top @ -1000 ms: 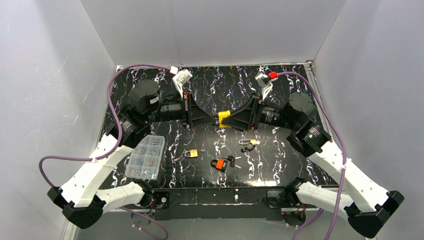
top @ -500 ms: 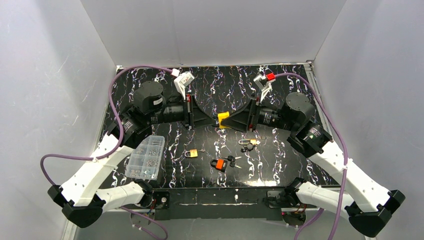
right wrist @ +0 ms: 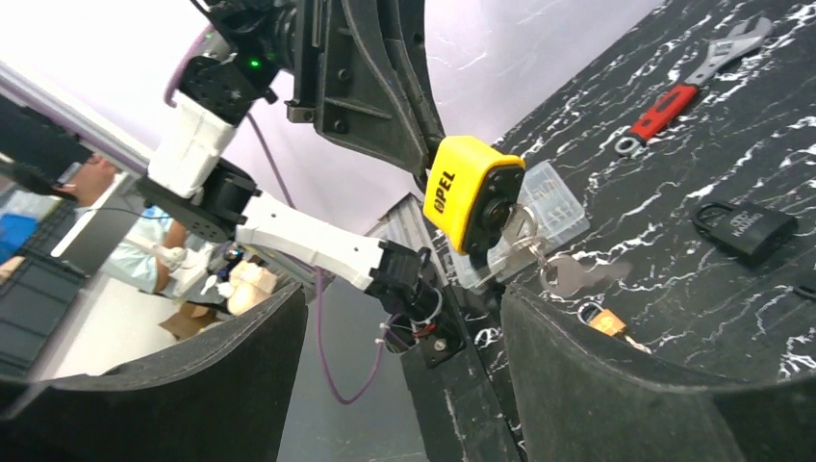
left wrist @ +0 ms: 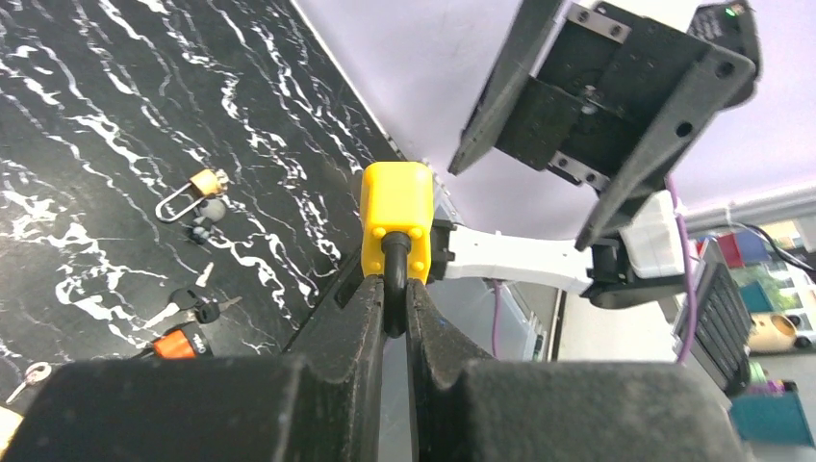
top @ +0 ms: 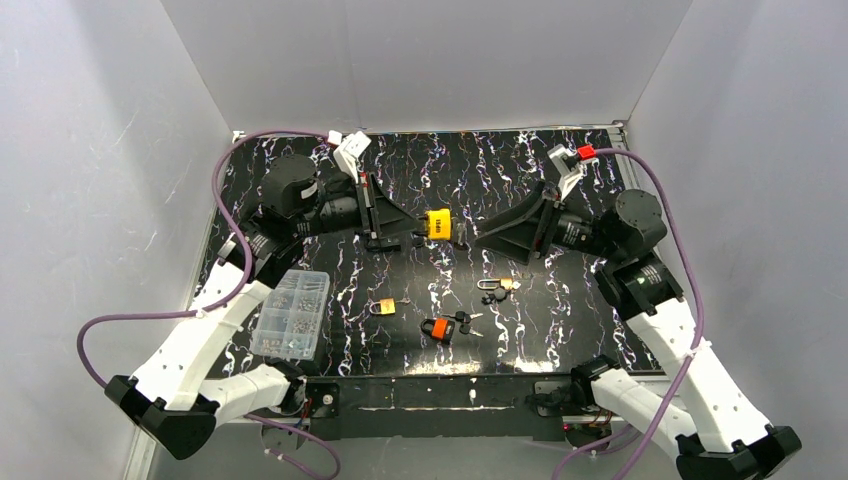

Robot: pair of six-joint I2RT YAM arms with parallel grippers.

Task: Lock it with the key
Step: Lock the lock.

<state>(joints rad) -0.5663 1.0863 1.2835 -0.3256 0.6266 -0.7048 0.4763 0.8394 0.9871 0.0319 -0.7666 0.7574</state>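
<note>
The right gripper (top: 480, 236) has drawn back from the yellow padlock (top: 438, 222), its fingers spread wide and empty. The left gripper (left wrist: 393, 306) holds the padlock above the table (top: 570, 325), fingers pinching its shackle (left wrist: 393, 262). A key (right wrist: 518, 231) sits in the keyhole, a second key (right wrist: 566, 275) dangling below

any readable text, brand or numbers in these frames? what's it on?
"OPEL": black print on the side of the yellow padlock, right wrist view.
Black padlock: one line of white print, too blurred to read.
Top view: the dark marking on the yellow padlock is too small to read.
Nothing else is legible.
</note>
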